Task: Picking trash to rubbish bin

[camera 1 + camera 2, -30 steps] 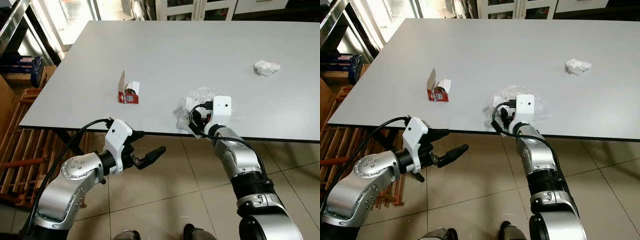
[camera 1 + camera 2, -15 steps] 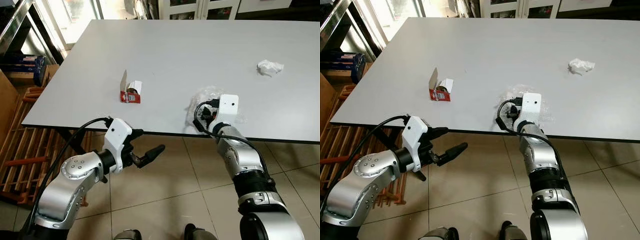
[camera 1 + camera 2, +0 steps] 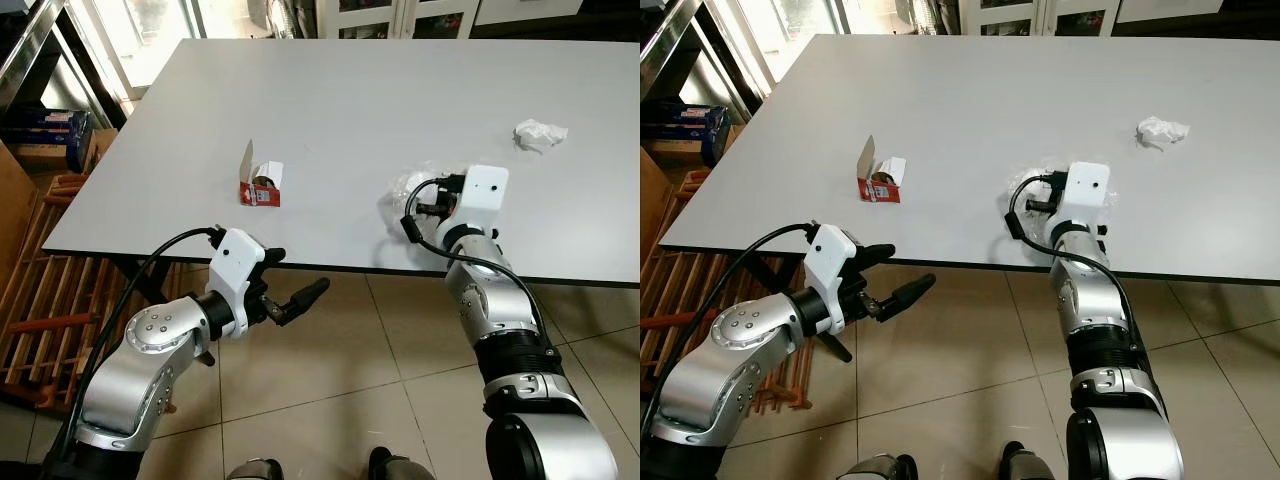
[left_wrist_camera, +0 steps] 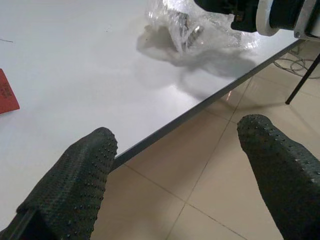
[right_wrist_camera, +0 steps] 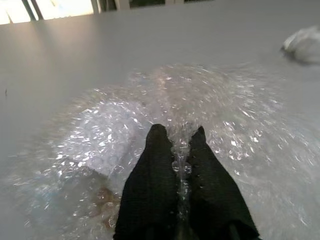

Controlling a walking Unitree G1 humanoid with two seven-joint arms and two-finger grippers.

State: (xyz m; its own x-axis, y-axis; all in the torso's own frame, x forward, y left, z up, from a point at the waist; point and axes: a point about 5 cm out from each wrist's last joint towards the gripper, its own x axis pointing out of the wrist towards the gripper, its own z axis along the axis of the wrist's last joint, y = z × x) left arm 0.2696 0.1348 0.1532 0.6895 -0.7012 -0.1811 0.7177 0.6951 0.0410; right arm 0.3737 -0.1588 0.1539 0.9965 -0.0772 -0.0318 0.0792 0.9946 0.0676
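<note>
A crumpled clear bubble-wrap bag (image 5: pixel 120 125) lies near the front edge of the grey table (image 3: pixel 350 90). My right gripper (image 5: pixel 177 134) is shut on its middle, and the wrap bunches around the fingertips (image 5: pixel 159 137). From the head, the white wrist (image 3: pixel 484 190) sits just right of the wrap (image 3: pixel 403 190). My left gripper (image 3: pixel 293 276) hangs open slightly above and in front of the table edge, holding nothing; its view looks across the table at the wrap (image 4: pixel 200 30). A red and white carton (image 3: pixel 259 183) stands open on the table's left. A crumpled white paper (image 3: pixel 539 134) lies at the far right.
A wooden slatted rack (image 3: pixel 40 290) stands on the floor left of the table, with a blue box (image 3: pixel 45 125) behind it. Beige tiled floor (image 3: pixel 340 380) lies under the arms. White cabinets (image 3: pixel 400 20) stand behind the table.
My right gripper has moved right and slightly farther onto the table, dragging the bubble wrap with it. The left gripper has risen slightly.
</note>
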